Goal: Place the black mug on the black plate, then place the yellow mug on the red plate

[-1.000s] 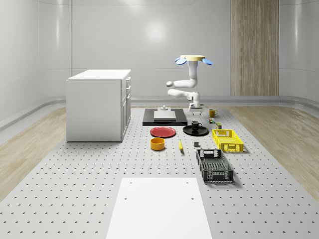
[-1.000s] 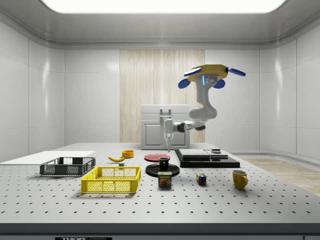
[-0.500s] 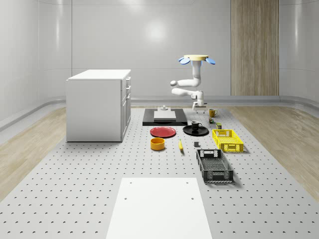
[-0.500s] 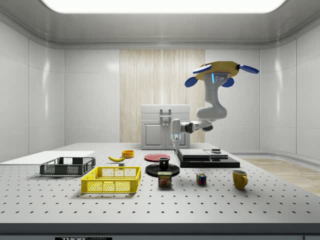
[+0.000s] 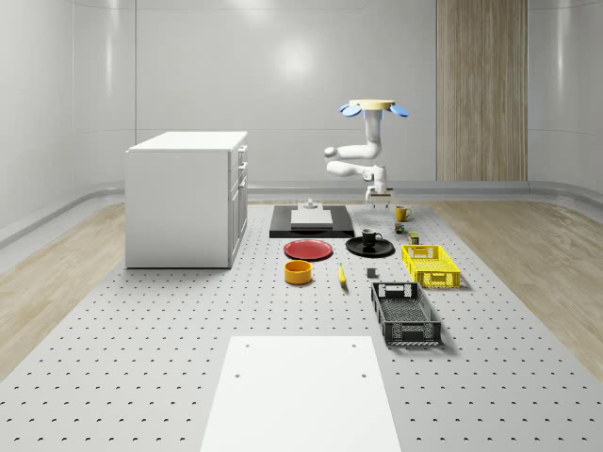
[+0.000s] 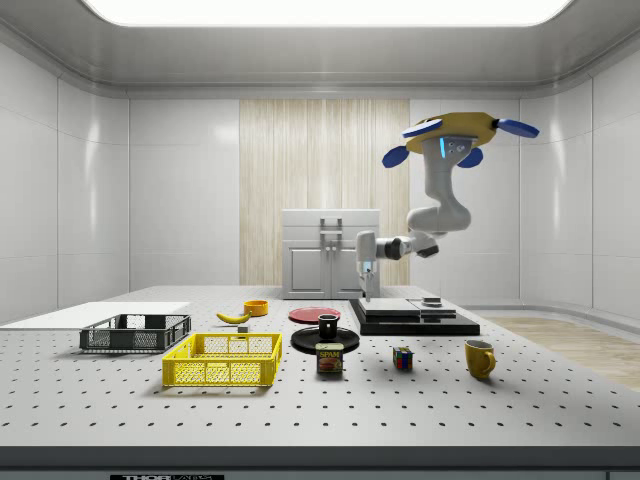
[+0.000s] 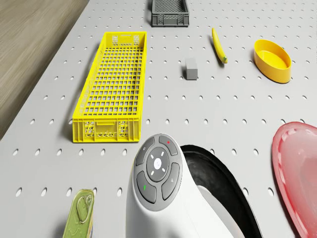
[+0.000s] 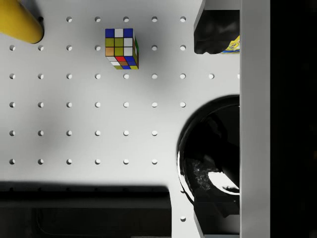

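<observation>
Black mug [image 6: 328,325] already seated on black plate [image 6: 325,342]; yellow mug [image 6: 480,358] next.
Hovering between both mugs near table's far edge; gripper [image 6: 367,284] hanging empty, finger state impossible to tell; best approached from above, fingers across rim, clear of handle.

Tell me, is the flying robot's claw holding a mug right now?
No. The gripper hangs bare in the air; the black mug sits on the black plate and the yellow mug on the table.
</observation>
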Controlling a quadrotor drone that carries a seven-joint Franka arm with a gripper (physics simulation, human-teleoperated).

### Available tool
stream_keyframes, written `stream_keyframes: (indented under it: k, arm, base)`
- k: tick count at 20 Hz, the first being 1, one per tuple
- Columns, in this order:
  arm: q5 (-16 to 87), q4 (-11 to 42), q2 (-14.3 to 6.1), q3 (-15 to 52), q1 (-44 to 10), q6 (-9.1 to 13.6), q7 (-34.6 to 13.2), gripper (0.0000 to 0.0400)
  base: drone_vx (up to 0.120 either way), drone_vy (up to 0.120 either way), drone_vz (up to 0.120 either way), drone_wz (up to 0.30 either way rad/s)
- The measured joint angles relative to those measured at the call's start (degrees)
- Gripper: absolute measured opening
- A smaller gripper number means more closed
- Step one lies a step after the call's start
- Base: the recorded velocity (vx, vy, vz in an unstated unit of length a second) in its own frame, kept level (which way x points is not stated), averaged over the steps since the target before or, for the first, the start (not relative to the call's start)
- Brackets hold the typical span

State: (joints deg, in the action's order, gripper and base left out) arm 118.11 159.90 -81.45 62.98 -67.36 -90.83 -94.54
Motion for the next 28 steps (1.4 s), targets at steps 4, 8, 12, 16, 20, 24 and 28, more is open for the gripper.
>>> stream_keyframes:
  k: [4,8,12,16,20,24,28]
  arm:
    - [0.0,0.0,0.0,0.0,0.0,0.0,0.0,0.04]
    - [0.0,0.0,0.0,0.0,0.0,0.0,0.0,0.04]
    - [0.0,0.0,0.0,0.0,0.0,0.0,0.0,0.04]
    - [0.0,0.0,-0.1,0.0,0.0,0.0,0.0,0.04]
    - [0.0,0.0,-0.1,0.0,0.0,-0.1,0.0,0.04]
    - [0.0,0.0,-0.1,0.0,0.0,-0.1,0.0,0.04]
    - [0.0,0.0,-0.1,0.0,0.0,-0.1,0.0,0.04]
  base:
    - [-0.12,0.09,0.0,0.0]
    - [-0.12,0.12,0.0,0.0]
    - [-0.12,0.12,0.0,0.0]
    - [-0.12,0.12,0.0,0.0]
    - [-0.12,0.12,0.0,0.0]
    - [-0.12,0.12,0.0,0.0]
    - [-0.12,0.12,0.0,0.0]
